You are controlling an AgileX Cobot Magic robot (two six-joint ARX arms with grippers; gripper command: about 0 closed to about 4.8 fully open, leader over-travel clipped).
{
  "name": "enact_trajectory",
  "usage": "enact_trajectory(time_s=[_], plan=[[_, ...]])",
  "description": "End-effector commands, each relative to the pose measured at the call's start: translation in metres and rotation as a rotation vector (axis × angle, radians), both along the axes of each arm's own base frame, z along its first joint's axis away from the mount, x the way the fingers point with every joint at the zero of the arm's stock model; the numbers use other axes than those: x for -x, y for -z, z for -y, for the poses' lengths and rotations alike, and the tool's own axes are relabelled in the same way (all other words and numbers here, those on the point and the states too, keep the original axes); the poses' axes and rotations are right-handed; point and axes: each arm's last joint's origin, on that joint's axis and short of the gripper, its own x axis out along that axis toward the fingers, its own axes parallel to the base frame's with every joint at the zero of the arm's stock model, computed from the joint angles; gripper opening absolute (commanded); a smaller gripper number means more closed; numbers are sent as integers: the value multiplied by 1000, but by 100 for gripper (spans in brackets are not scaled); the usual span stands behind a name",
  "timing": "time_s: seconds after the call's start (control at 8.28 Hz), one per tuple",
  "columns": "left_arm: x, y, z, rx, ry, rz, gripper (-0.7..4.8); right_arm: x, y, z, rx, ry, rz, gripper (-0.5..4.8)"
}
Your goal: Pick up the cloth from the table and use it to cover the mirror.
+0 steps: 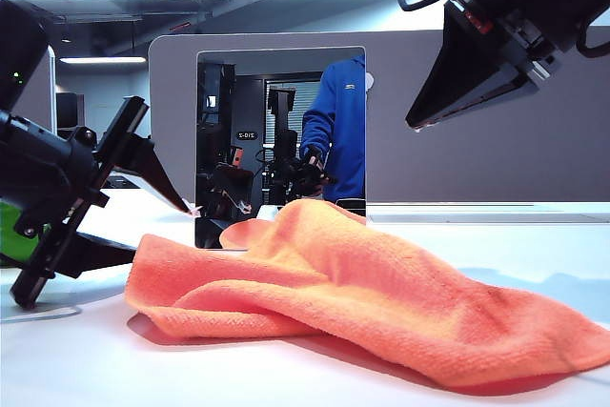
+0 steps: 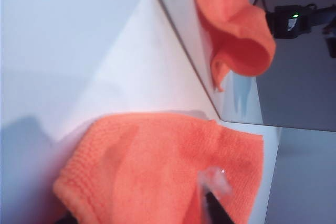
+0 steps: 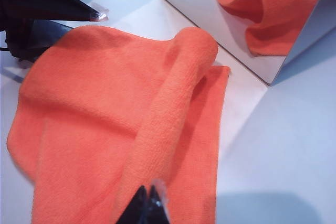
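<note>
Exterior view: cloth [image 1: 362, 293] soft, limp, light, best pinched at its hem; left gripper [image 1: 95, 193] jaws half open beside it, right gripper [image 1: 467, 78] raised, jaws closed, empty.

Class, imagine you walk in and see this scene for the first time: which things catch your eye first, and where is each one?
The bright orange fuzzy cloth lies crumpled across the white tabletop in the foreground. Behind it, touching its far edge, stands the upright square mirror, uncovered. The left pincer sits open at the cloth's left end, while the right pincer hangs shut high on the right, above the cloth.
</note>
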Motion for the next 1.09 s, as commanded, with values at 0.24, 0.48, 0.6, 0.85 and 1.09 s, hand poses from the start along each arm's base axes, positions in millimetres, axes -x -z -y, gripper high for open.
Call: enact_trajectory(time_s=[0.24,0.48,0.6,0.85,1.09], plan=[[2,10,-3,-52,-55,-49,36,-1,-2,-1,-12,-4,12,-1],[2,10,-3,-57,-66,-46,-6,-1,-2,-1,-11,-4,12,-1],[-1,2,1,-4,8,48,-6,-1,-2,0,-6,5,17,-1],[-4,-16,6,47,134,261,-6,-3,-6,-2,-22,-2,66,-1],[-2,-27,12,40,176,373,-6,-5,-7,-1,0,18,109,-1]])
